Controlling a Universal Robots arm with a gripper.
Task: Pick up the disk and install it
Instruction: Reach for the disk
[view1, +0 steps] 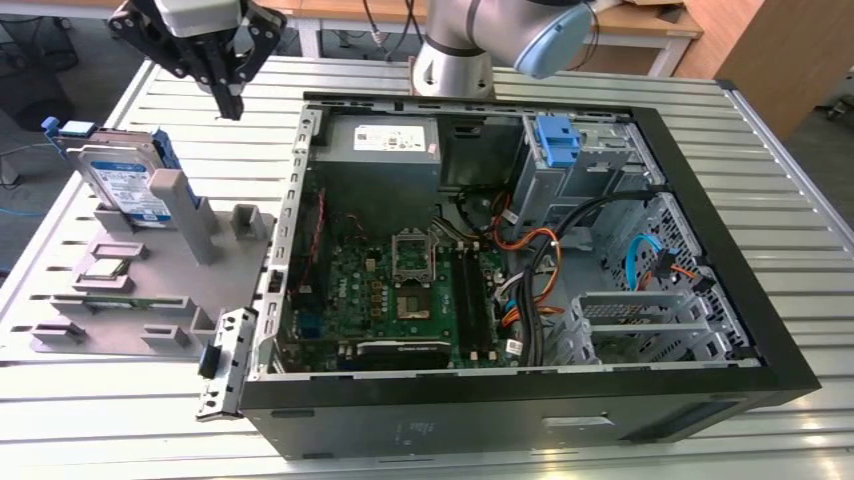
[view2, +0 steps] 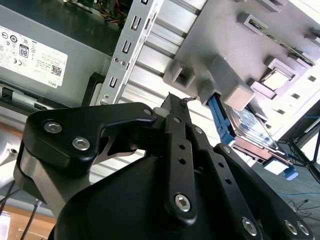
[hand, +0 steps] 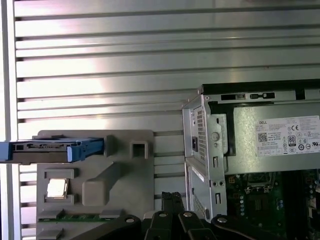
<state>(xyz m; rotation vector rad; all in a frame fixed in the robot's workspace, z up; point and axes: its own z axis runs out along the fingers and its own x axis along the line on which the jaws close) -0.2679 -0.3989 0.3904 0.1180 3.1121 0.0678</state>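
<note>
So on the exterior view's left of the open PC case (view1: 467, 430), the disk (view1: 123, 180) is standing on edge in a slot of the grey holder block (view1: 160, 300). Label is facing out and the blue rails run along its edges. That block sits on the slatted metal surface (view1: 80, 420), just beside the case's side wall. In the first wrist view you see the disk (hand: 45, 151) edge-on, at the end of the block furthest from the case.

Next over is the claw (view1: 230, 108). It hangs in the air between the disk and the case, higher than the disk's top edge and clearly apart from it, touching nothing. Its fingers are pinched together with nothing between them, same story in both wrist views (view2: 175, 97) (hand: 170, 196).

Then the case itself, lying open with the motherboard showing. The grey power supply (view1: 387, 140) sits in its corner nearest the claw, and a lighter blue bracket (view1: 558, 140) is further toward the exterior view's right.
</note>
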